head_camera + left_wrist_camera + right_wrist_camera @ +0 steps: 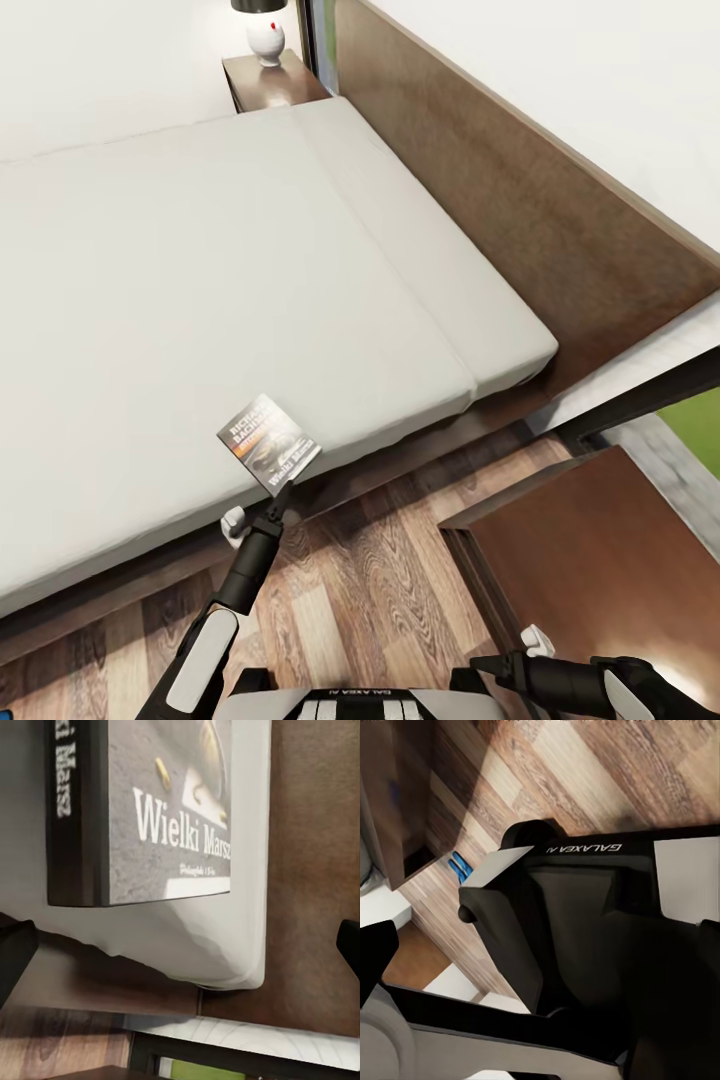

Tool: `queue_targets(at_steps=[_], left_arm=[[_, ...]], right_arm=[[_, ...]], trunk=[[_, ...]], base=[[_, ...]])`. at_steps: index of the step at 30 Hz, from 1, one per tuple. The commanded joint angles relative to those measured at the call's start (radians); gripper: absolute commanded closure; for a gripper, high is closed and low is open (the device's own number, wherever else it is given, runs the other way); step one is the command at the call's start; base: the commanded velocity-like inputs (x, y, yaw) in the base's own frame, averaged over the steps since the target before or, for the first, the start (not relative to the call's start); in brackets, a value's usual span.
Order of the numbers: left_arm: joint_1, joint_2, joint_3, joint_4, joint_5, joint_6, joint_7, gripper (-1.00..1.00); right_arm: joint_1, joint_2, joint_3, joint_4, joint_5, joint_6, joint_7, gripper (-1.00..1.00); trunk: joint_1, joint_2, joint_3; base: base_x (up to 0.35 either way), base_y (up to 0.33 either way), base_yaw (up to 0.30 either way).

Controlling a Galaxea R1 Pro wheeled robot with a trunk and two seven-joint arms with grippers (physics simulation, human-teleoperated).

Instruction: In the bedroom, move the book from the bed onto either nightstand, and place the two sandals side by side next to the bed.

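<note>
Our left claw (285, 497) sits at the lower centre of the head view, its tips at the near edge of the book (268, 441); whether it grips we cannot tell. The book is at the bed's near edge, not on the nightstand (560, 560) at lower right. A blue sandal (458, 866) waits on the floor; we judge nothing done yet.

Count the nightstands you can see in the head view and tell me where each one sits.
2. One nightstand stands at the bed's far corner, carrying a lamp; the other nightstand is on the near side, right of the bed.
</note>
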Motion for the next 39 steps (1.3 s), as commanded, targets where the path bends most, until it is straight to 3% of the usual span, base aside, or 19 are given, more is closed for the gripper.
queue_targets(at_steps=[1,5,15,25,39], left_arm=[[0.000,-0.001,0.001,0.001,0.005,0.002,-0.004,-1.00],[0.000,0.000,0.001,0.001,0.009,0.002,-0.004,-1.00],[0.000,0.000,0.001,0.002,0.009,0.002,-0.003,-1.00],[0.000,0.000,0.001,0.002,0.010,0.002,-0.003,-1.00],[0.000,0.000,0.001,0.002,0.009,0.001,-0.003,-1.00]], right_arm=[[0.000,-0.001,0.005,-0.001,-0.009,0.008,0.000,-1.00],[0.000,-0.001,0.006,-0.001,-0.009,0.008,0.000,-1.00],[0.000,-0.001,0.005,-0.001,-0.009,0.008,0.000,-1.00],[0.000,-0.001,0.005,-0.001,-0.009,0.008,0.000,-1.00],[0.000,-0.001,0.005,-0.001,-0.009,0.008,0.000,-1.00]], trunk=[[0.004,-0.007,-0.004],[0.019,-0.035,-0.016],[0.019,-0.035,-0.016],[0.058,-0.105,-0.048],[0.058,-0.105,-0.048]], base=[[0.000,0.000,0.000],[0.000,0.000,0.000],[0.000,0.000,0.000],[0.000,0.000,0.000],[0.039,-0.001,0.000]])
